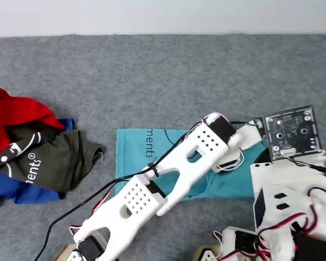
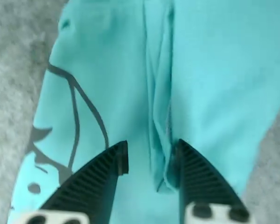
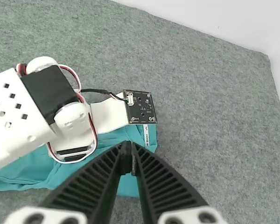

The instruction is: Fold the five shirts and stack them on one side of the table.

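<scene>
Teal shirt (image 1: 138, 157): folded to a rectangle at mid-table, near edge straight. A strip of grey mat (image 1: 108, 125) separates it from the heap of red shirt (image 1: 13, 111), olive shirt (image 1: 54, 155) and blue shirt (image 1: 11, 187) at the table's side. Left gripper (image 2: 149, 161): fingers parted, astride a raised fold of the teal shirt. Right gripper (image 3: 131, 156): fingers pressed together, empty, above the teal shirt's edge.

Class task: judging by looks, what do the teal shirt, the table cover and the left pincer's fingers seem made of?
Teal shirt: soft matte cloth, probably cotton knit; it creases. Table cover: grey felt or carpet, fuzzy and speckled. Left pincer's fingers: stiff black plastic, matte, ridged.
</scene>
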Action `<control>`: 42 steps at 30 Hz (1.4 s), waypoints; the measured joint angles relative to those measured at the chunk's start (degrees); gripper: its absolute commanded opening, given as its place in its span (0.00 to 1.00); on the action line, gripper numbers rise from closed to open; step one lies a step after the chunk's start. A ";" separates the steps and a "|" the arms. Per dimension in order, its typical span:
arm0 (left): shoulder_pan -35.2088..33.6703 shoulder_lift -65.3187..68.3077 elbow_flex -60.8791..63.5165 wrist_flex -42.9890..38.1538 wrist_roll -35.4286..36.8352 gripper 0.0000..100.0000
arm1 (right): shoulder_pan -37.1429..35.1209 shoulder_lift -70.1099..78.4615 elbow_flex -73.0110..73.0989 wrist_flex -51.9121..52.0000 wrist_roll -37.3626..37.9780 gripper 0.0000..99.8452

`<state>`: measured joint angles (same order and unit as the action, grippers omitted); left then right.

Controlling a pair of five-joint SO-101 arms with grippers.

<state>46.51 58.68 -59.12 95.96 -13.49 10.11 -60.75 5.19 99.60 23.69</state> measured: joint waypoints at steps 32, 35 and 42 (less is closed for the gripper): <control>2.64 -15.30 20.92 3.08 -0.09 0.15 | 0.00 0.00 0.00 0.79 0.00 0.01; 0.79 -15.30 24.26 2.29 -0.09 0.15 | 0.00 0.00 0.00 0.79 0.00 0.01; -2.46 -15.56 23.74 1.93 0.18 0.15 | 0.00 0.00 0.00 0.79 0.00 0.01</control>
<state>44.04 43.12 -35.38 97.89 -13.32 10.11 -60.75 5.19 100.40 23.69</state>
